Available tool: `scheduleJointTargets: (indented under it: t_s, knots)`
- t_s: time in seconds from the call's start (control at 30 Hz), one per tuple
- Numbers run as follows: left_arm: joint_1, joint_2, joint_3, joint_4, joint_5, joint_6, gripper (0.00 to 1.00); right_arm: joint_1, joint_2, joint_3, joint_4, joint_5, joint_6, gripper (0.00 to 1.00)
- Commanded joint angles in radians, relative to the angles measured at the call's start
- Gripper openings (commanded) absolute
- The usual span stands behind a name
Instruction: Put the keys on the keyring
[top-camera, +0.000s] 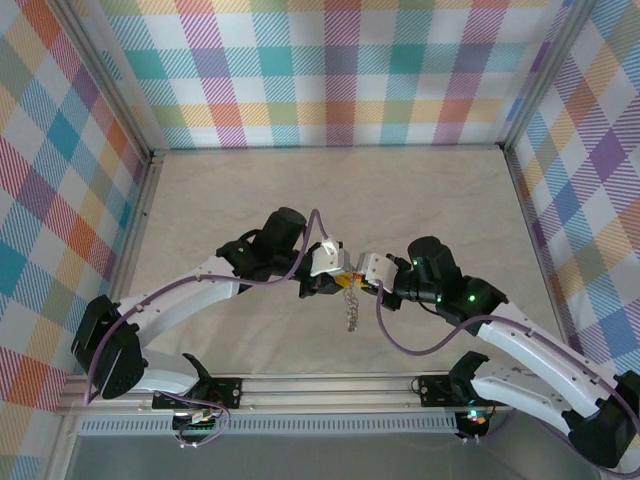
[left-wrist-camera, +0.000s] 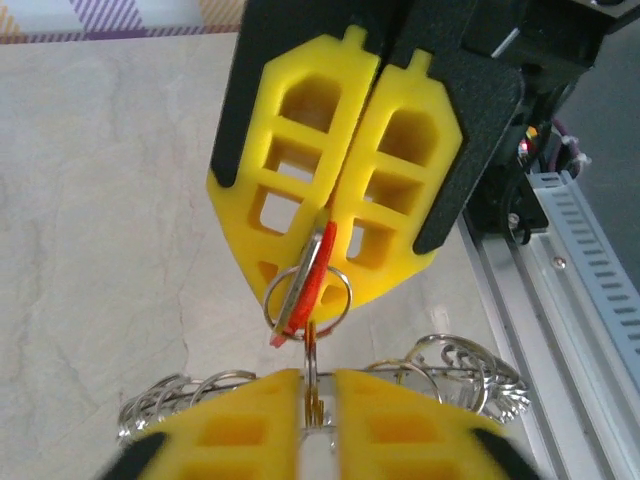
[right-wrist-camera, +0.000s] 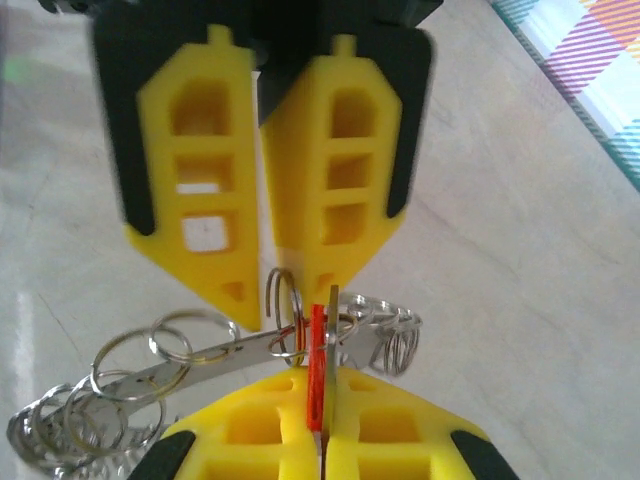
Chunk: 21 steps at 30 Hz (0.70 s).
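Note:
The key (right-wrist-camera: 318, 360) has a red plastic head and a thin silvery blade, and my right gripper (right-wrist-camera: 322, 388) is shut on it edge-on. In the left wrist view the key (left-wrist-camera: 310, 275) sticks out of the right gripper's yellow fingers (left-wrist-camera: 390, 190), crossing a small split ring. The keyring (left-wrist-camera: 460, 365), a silvery band fringed with several small rings, hangs well above the table. My left gripper (left-wrist-camera: 312, 388) is opening around one of its small rings. From above, the left gripper (top-camera: 338, 272) and right gripper (top-camera: 362, 272) meet tip to tip, the keyring (top-camera: 352, 308) dangling below them.
The beige table (top-camera: 330, 200) stretches open behind the grippers. Plaid walls (top-camera: 330, 70) enclose it at the back and sides. An aluminium rail (top-camera: 320, 385) with the arm bases runs along the near edge, well away from the left gripper.

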Motion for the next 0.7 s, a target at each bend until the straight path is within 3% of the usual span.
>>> scheduleJointTargets:
  t_s: [0.0, 0.17, 0.43, 0.67]
  knots:
    - [-0.002, 0.014, -0.010, 0.054, 0.005, -0.063, 0.28, 0.002, 0.011, 0.067, -0.071, 0.057, -0.129, 0.00]
    - [0.014, 0.014, -0.024, 0.086, 0.018, -0.110, 0.43, 0.001, 0.075, 0.154, -0.194, 0.095, -0.298, 0.00]
    - [0.074, -0.031, -0.074, 0.155, -0.044, -0.221, 0.48, 0.001, 0.121, 0.222, -0.308, 0.225, -0.508, 0.00]
    - [0.118, -0.065, -0.131, 0.226, -0.206, -0.316, 0.51, 0.020, 0.158, 0.270, -0.435, 0.403, -0.732, 0.00]
